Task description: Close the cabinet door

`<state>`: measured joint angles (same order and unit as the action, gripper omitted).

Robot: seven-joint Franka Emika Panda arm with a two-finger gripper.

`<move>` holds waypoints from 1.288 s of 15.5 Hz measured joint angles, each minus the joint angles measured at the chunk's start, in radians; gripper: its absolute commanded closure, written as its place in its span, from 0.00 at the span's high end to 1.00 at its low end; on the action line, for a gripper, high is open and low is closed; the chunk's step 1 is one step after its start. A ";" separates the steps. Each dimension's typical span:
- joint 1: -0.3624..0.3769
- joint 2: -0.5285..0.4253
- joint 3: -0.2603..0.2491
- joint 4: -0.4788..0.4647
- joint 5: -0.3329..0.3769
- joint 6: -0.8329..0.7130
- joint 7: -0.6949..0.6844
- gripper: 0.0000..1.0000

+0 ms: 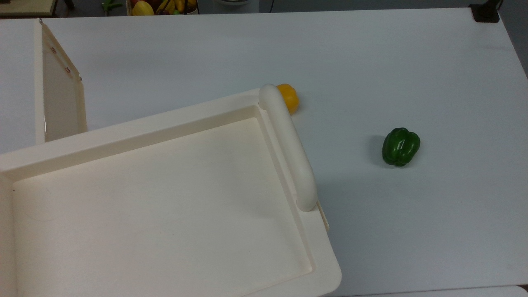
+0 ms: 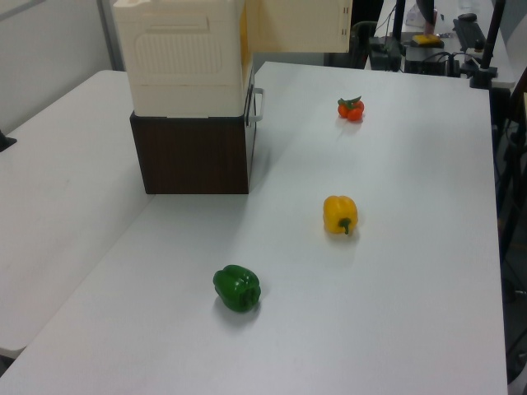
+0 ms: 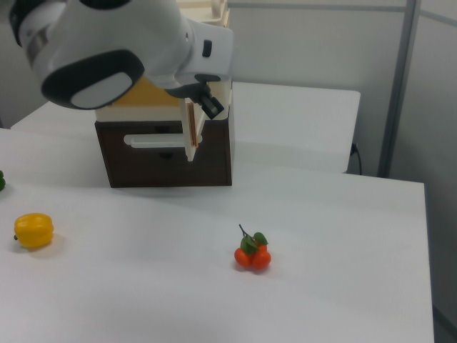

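Cream cabinet door [image 1: 62, 99] swung open; one green pepper [image 2: 237, 288], one yellow pepper [image 2: 340, 214], one tomato cluster [image 3: 252, 254]; claw shut and empty.

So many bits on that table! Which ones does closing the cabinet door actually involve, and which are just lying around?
Part of the job:
- the cabinet door, standing open
- the cream cabinet it hangs on
- the robot arm, close to the cabinet in the right view

Just lying about:
- green bell pepper
- yellow bell pepper
- small bunch of tomatoes

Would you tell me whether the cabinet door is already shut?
No, the cabinet door stands swung out from the cabinet in the left view.
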<state>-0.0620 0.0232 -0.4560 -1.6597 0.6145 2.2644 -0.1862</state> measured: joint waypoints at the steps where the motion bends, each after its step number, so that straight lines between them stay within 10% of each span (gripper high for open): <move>1: 0.001 0.015 0.009 -0.001 0.006 0.035 0.000 0.00; 20: 0.026 0.112 0.269 -0.007 0.048 0.146 0.001 0.00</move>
<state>-0.0360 0.1350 -0.1865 -1.6663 0.6628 2.4103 -0.1854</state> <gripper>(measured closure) 0.991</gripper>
